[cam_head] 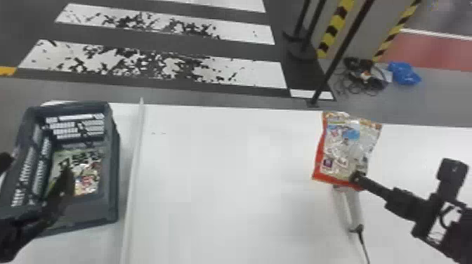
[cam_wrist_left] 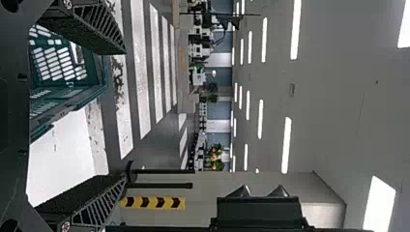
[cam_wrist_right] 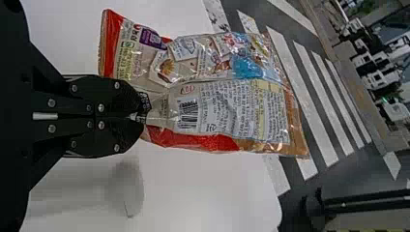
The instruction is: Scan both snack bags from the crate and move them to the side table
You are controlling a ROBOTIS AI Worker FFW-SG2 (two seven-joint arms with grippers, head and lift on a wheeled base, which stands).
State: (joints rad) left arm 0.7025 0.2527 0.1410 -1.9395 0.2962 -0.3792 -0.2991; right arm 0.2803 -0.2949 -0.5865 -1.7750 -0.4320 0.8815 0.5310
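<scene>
step in hand: scanning the first bag, i judge – cannot tell if the code is read
right gripper [cam_wrist_right: 137,117]: jaws pinched on the bottom part of the red-edged snack bag [cam_head: 346,149], held by the white scanner [cam_head: 346,207]; any gap, cannot tell
barcode [cam_wrist_right: 188,114]: on the face toward the right wrist camera
next move: likely set bag on the side table – cannot tell which surface that is
left gripper [cam_wrist_left: 125,114]: jaws spread, nothing between them, by the crate [cam_head: 115,175]
second snack bag [cam_head: 93,172]: lying inside the crate
worktop [cam_head: 224,168]: white, a pale raised strip [cam_head: 136,154] beside the crate
floor: worn white stripes [cam_head: 246,72], blue bundle [cam_head: 404,73], tangled cables [cam_head: 365,79]
ceiling: strip lights [cam_wrist_left: 287,145]
</scene>
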